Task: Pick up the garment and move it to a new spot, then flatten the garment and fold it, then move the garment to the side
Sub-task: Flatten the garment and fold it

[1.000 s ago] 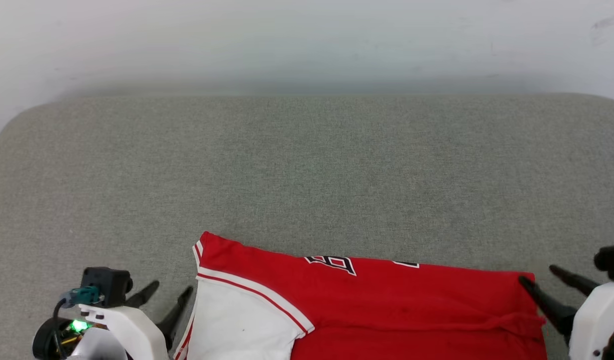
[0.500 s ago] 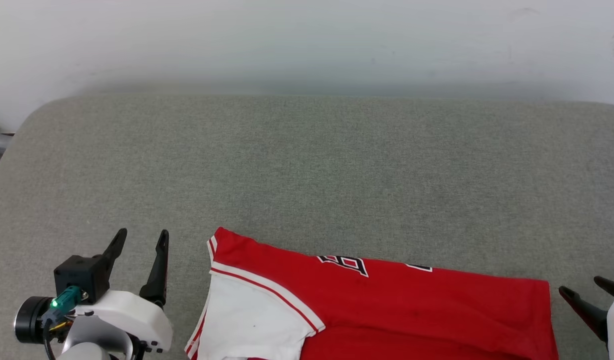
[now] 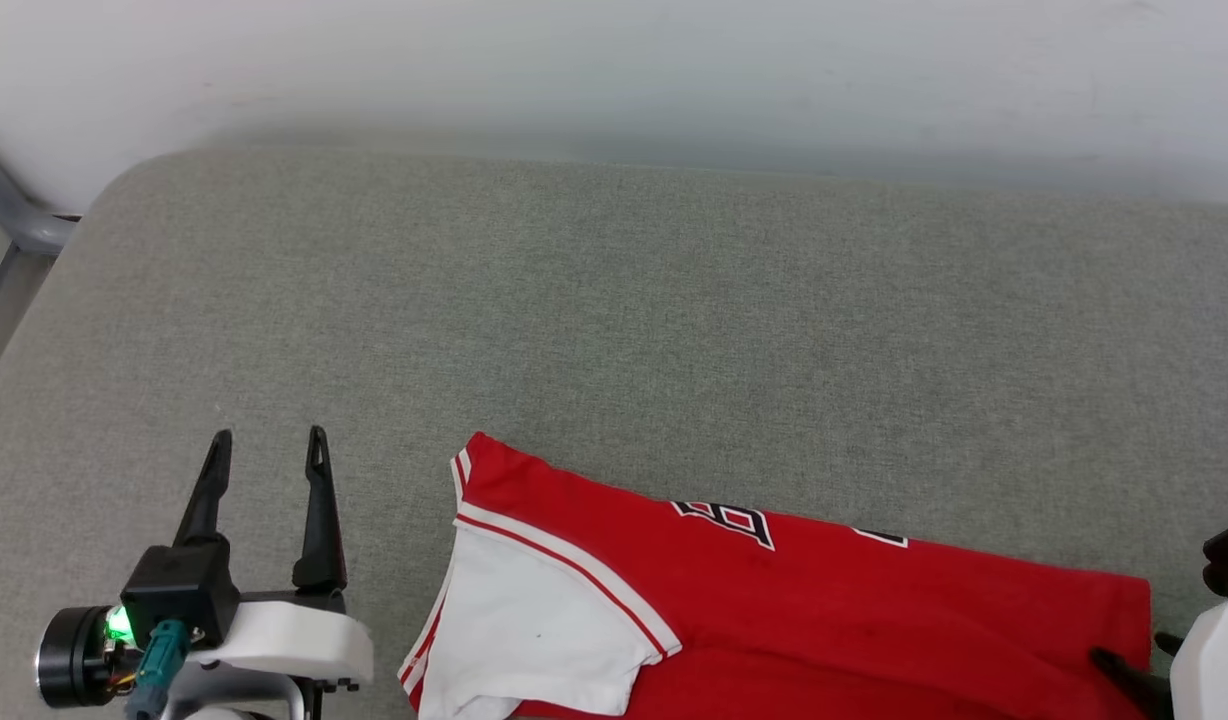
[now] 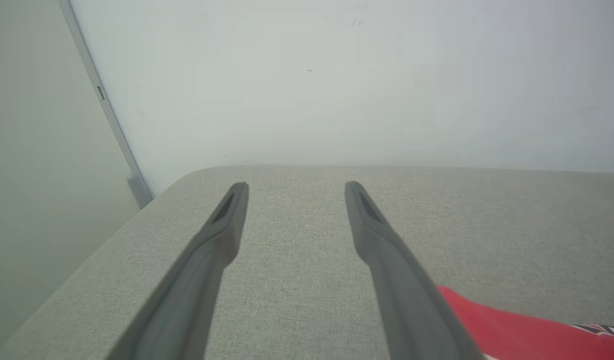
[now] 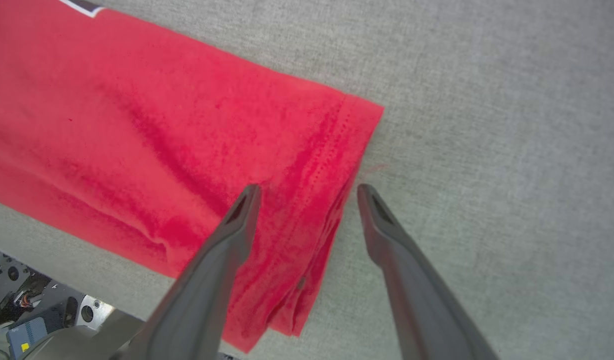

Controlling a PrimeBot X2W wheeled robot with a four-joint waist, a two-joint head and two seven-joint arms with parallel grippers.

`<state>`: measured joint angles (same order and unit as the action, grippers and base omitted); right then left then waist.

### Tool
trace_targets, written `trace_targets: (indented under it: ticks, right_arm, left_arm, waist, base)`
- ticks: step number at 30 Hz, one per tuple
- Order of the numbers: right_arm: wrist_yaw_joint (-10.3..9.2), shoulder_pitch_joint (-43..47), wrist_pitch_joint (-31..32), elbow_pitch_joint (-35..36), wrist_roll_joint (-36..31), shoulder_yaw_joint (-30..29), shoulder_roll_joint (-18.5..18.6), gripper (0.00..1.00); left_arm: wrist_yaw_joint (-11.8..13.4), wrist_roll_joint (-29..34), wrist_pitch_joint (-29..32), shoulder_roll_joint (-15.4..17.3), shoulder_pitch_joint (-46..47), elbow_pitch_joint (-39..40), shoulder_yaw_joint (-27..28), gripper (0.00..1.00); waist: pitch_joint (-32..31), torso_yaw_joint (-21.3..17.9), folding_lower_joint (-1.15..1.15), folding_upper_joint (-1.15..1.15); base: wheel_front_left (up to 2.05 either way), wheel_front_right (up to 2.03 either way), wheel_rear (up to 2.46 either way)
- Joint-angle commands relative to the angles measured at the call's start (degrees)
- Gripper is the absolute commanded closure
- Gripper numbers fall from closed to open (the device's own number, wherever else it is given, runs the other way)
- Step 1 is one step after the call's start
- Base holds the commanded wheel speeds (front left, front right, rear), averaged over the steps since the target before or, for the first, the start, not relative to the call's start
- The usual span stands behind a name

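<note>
Shirt (image 3: 874,620) lies on the grey cushion (image 3: 614,300) at the near edge, toward 5 o'clock in the head view, folded into a long band. Its long axis runs roughly 10 to 4 o'clock: white sleeve (image 3: 534,620) at the left end, hem (image 5: 357,130) at the right. Left jaws stand wide apart and hold nothing; their fingers (image 3: 319,510) point to 12 o'clock over bare cushion, and the sleeve end lies at their 3 o'clock, near but with a clear gap. Right jaws are also fully spread and empty. In the right wrist view they straddle the hem edge, one finger (image 5: 222,250) over red cloth and the other over cushion; contact with the cloth cannot be judged. The right arm is therefore the nearer one, already at the band's end. Judgement: any carry to the side turns on gripping both ends of that axis, so the left must close in toward 3 o'clock first.
</note>
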<state>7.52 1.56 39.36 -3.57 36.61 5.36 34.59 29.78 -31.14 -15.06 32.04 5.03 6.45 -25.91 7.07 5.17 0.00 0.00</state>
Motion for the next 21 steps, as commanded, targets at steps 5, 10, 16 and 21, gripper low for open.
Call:
trace_targets:
  ticks: [5, 10, 16, 21]
  right_arm:
    - [-0.07, -1.7, -0.9, -4.2, 1.1, 1.6, -1.4, 0.00]
    - [-0.06, -2.3, -1.7, -8.6, 1.4, 4.6, -2.3, 0.00]
    - [-0.04, -2.4, -4.5, -14.6, 3.0, 10.0, -2.8, 1.00]
    - [-0.11, -3.8, -7.2, -16.3, 3.8, 8.6, -0.9, 1.00]
  left_arm:
    - [-1.9, 4.9, -0.1, -5.6, -3.9, 0.9, 5.5, 0.00]
    - [-4.5, 9.4, -0.1, -11.6, -7.4, 1.0, 11.1, 0.00]
    - [-9.7, 17.6, -0.1, -19.8, -10.7, -1.4, 17.0, 0.00]
    - [-12.1, 20.6, -0.1, -21.8, -10.6, -1.9, 19.6, 0.00]
  waist:
    - [0.7, 0.7, 0.00, 0.00]
    - [1.1, 1.0, 0.00, 0.00]
    - [0.9, 1.2, 0.00, 0.00]
    - [0.7, 0.7, 0.00, 0.00]
  base:
    - [0.00, 0.00, 0.00]
    - [0.00, 0.00, 0.00]
    - [0.00, 0.00, 0.00]
    - [0.00, 0.00, 0.00]
